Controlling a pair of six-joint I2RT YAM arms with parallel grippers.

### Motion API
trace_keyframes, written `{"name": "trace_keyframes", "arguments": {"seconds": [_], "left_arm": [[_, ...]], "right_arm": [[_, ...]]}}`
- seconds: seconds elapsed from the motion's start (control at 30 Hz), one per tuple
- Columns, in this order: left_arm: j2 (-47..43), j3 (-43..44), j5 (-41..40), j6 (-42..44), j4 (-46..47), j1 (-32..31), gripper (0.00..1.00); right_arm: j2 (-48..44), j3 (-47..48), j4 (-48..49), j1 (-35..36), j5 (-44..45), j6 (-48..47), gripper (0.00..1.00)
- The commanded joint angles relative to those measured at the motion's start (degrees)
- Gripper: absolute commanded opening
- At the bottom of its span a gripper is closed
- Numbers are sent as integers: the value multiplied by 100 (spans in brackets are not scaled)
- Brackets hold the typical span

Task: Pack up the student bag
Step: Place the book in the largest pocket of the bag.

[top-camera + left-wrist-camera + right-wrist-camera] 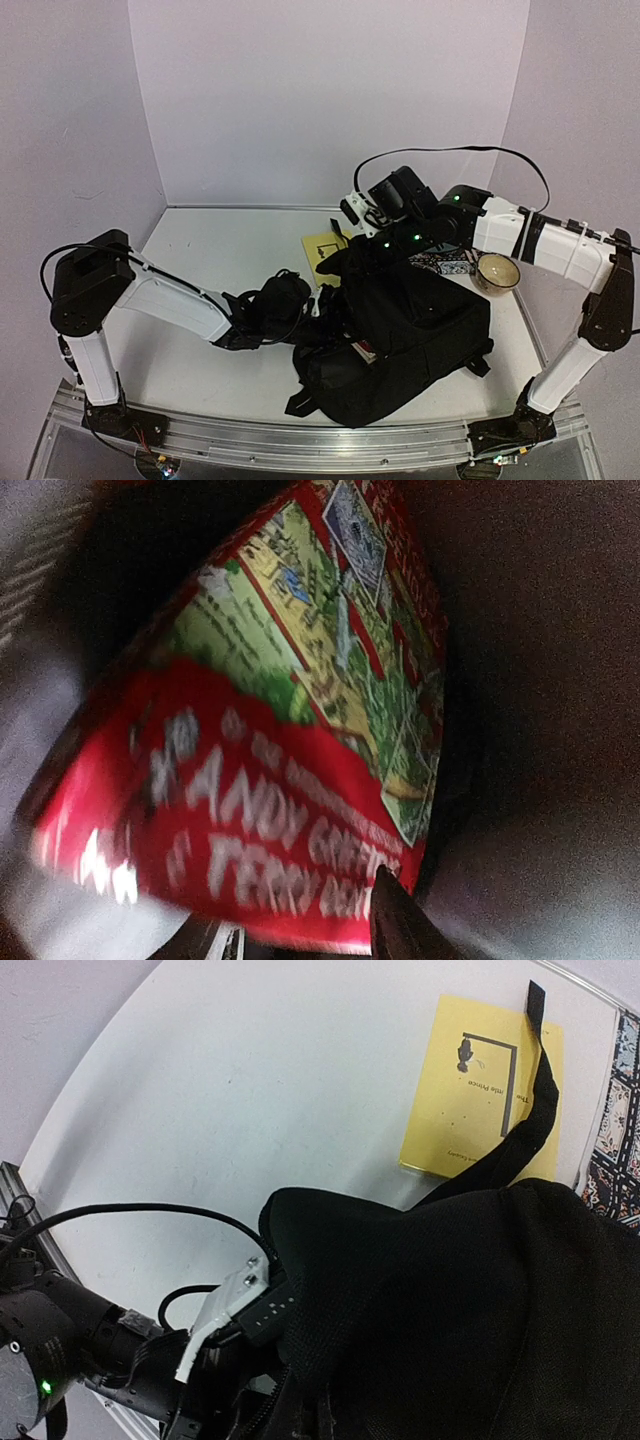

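The student bag [410, 340] lies slumped on the white table [200, 260], right of centre and near the front edge. The right gripper [348, 262] is closed, pinching the bag's upper fabric and holding it raised. The left gripper [322, 303] reaches into the opening, with a red illustrated book [250, 780] close before it. I cannot tell how wide its jaws stand. A yellow book [470, 1090] lies just behind the bag.

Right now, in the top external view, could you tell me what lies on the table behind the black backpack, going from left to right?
Flat yellow paperback book → black-and-white patterned cloth → round beige ceramic bowl.
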Motion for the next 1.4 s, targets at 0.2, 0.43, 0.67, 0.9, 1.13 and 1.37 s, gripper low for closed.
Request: {"name": "trace_keyframes", "arguments": {"seconds": [0.2,0.43,0.67,0.9,1.13,1.37], "left_arm": [[-746,-391,-304,9,183,-15,27],[-6,247,63,33,182,-14,18],[258,893,188,298,182,-66,18],[-731,5,-506,628,53,-16,29],[-1944,-675,-1954,962,-1703,134,34],[-2959,-961,-2761,1298,-3064,543,43]], "right_arm": [[54,441,600,13,-165,-4,0],[146,524,634,81,-275,77,0],[171,572,660,141,-246,89,0],[-25,139,629,149,-139,38,0],[-255,-586,449,152,-156,28,0],[-340,-1128,104,194,-690,-59,3]]}}
